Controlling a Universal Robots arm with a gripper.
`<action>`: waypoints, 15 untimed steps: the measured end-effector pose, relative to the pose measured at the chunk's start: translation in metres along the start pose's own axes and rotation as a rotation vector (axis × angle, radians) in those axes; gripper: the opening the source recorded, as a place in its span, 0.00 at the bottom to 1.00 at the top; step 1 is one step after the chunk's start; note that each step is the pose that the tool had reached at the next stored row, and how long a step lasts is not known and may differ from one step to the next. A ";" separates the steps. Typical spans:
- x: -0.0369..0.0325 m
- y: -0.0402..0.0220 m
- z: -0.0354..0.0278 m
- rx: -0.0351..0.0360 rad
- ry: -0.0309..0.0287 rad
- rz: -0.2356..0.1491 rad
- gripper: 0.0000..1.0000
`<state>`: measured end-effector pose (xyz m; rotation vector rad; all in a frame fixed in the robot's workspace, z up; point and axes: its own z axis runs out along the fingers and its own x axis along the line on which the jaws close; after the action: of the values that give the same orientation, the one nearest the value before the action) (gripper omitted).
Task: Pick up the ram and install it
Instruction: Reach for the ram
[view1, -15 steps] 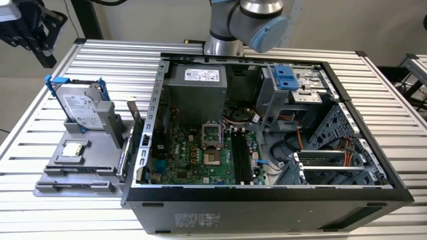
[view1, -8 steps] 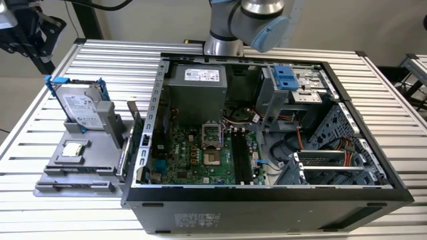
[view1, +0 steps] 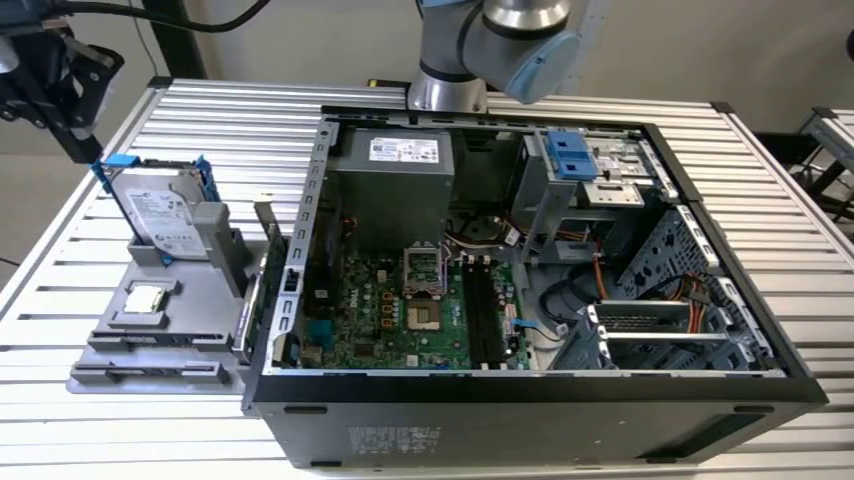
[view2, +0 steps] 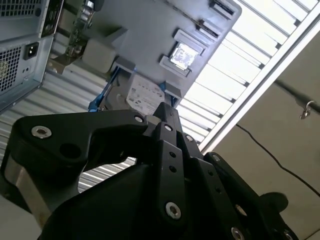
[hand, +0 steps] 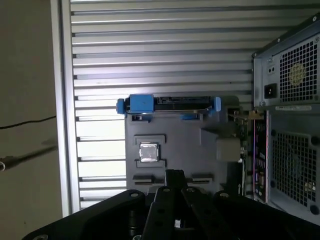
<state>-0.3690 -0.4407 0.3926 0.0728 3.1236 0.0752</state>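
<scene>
Very thin, the ram (view1: 274, 255) stands on its long side in the grey fixture tray (view1: 100, 355). It sits in the long slotted holders at the front of the tray, beyond the small silver chip. Nothing touches it. The black memory slots (view1: 481, 315) on the board inside the case look vacant, so I record the install as not done.

The gripper (view1: 88, 150) hangs at the exterior view's left, above the far corner of the tray and over the upright hard drive (view1: 160, 215) in its blue bracket. Its jaws are drawn together and carry nothing. It is well apart from the ram, with the hard drive and the small silver chip (view1: 147, 300) closer to it.

I judge the step in hand to be the approach for the pick, at an early stage. To do it well:
- I would open the jaws before any descent.
- The pads should go across the flat faces of the board, at the middle of its top edge.
- The jaws need to stay clear of the neighbouring holder, where room looks tight.
- A light grip and a straight pull along the holder should keep the board from binding or flexing.
</scene>
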 end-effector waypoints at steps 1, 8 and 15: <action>-0.0002 -0.0023 -0.0001 0.0000 0.0000 0.000 0.00; -0.0018 -0.0197 -0.0009 0.0000 0.0001 -0.003 0.00; -0.0022 -0.0254 -0.0012 -0.0006 0.0018 -0.040 0.00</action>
<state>-0.3680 -0.4661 0.3926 0.0106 3.1252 0.0758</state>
